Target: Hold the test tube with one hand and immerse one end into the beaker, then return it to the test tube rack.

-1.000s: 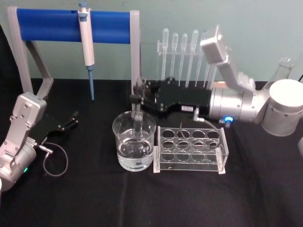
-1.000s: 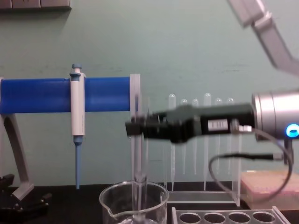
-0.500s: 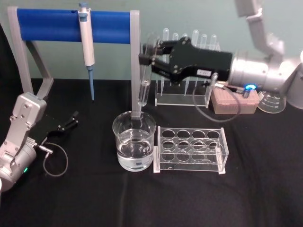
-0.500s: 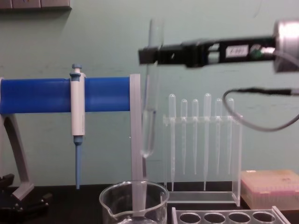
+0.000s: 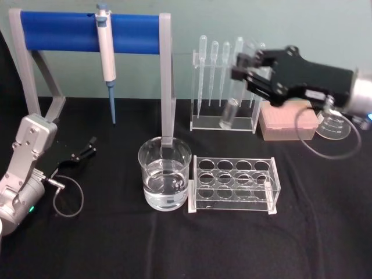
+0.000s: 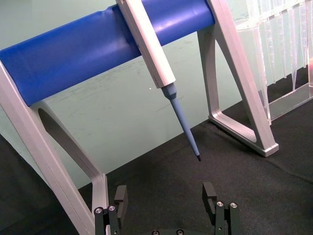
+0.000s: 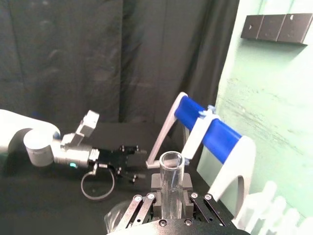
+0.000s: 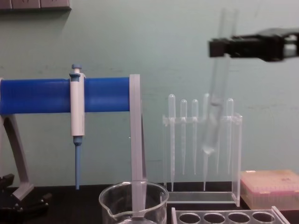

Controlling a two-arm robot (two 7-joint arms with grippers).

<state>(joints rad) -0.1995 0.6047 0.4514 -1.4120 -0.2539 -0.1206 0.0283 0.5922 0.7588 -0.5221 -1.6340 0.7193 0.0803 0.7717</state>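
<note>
Black jaws of the right gripper (image 5: 247,65) are clenched on the upper part of the test tube (image 5: 231,111), leaving its rounded lower end free as the end meant for the liquid. In the chest view the tube (image 8: 214,116) hangs slightly tilted in the air in front of the pipette stand (image 8: 202,154), high above the table and well to the right of the beaker (image 5: 164,181). That beaker, partly filled with clear liquid, stands just left of the clear rack (image 5: 233,184), whose round holes look the likely place for the tube's return. Far to the left, the left gripper (image 6: 166,208) sits low near the table with its jaws spread and empty, beside the blue-barred stand (image 5: 90,32) that carries the micropipette (image 5: 106,55).
</note>
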